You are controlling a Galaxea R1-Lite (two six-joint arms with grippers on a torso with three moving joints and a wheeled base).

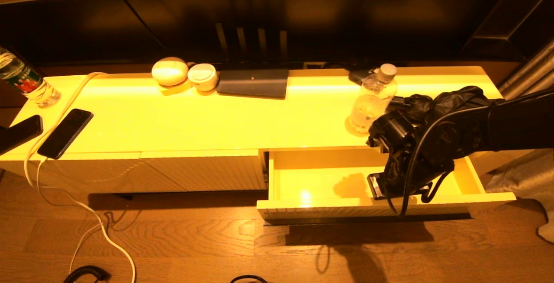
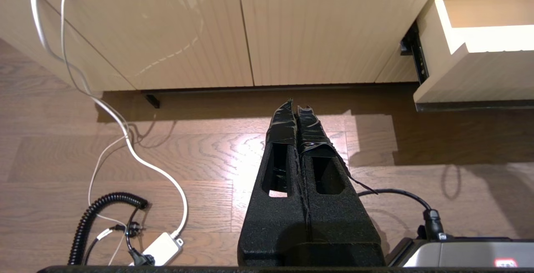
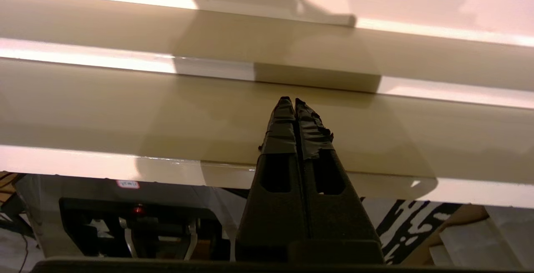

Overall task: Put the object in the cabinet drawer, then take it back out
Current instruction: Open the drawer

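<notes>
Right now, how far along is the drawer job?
Done: the cabinet drawer is partly open. In hand: the right hand, shut and empty, is hooked inside its front, pulling it further out; the left hand idles above the floor. Left: the bottle stands on top, so putting in and taking out may remain.

Black arms, tapered taped fingers, trailing cables

The right arm (image 1: pixel 476 127) is black, with a thick black cable (image 1: pixel 411 175) looping down past its wrist. The right gripper (image 3: pixel 295 104) and left gripper (image 2: pixel 295 106) each have two long matte-black wedge-shaped fingers (image 2: pixel 275 206) with rectangular cut-out windows and wrinkled glossy black tape around the tips. Beside the left gripper a black cable enters a grey housing (image 2: pixel 459 256).
</notes>
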